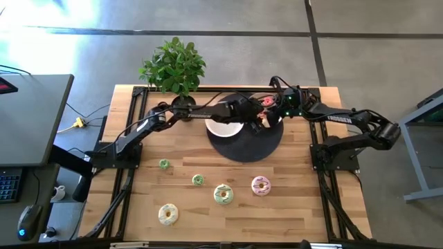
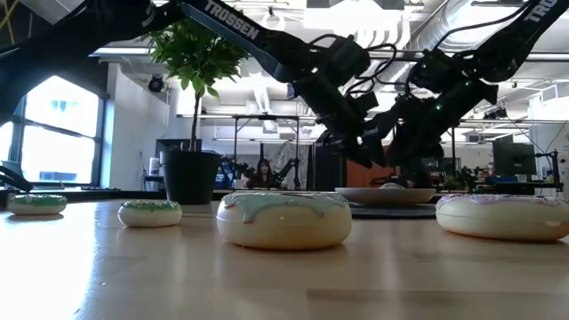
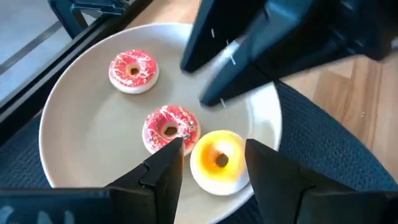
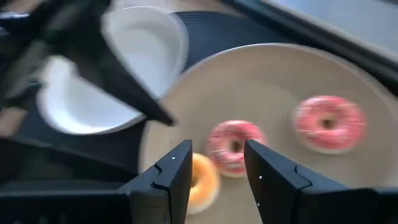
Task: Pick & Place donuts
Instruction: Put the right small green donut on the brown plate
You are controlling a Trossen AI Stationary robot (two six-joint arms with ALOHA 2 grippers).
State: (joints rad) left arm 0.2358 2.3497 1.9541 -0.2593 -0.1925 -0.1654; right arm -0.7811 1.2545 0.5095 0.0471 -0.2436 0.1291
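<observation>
A beige plate [image 3: 81, 124] on the black round mat [image 1: 246, 145] holds two tiny pink-red donuts [image 3: 133, 70] [image 3: 170, 127] and a tiny orange-yellow donut [image 3: 217, 160]. My left gripper [image 3: 214, 155] is open just above the orange-yellow donut, one finger on either side of it, touching nothing. My right gripper [image 4: 217, 165] is open above the same plate [image 4: 348, 68], facing the left one. Two tiny green donuts [image 1: 164, 164] [image 1: 198, 180] and the larger green-cream [image 1: 223, 194], pink [image 1: 261, 185] and pale yellow [image 1: 168, 214] donuts lie flat on the table.
An empty white plate [image 1: 223, 128] lies on the mat beside the beige one. A potted plant [image 1: 174, 68] stands at the table's far edge, left of the mat. The two grippers [image 2: 360, 147] [image 2: 404, 142] are close together over the plate.
</observation>
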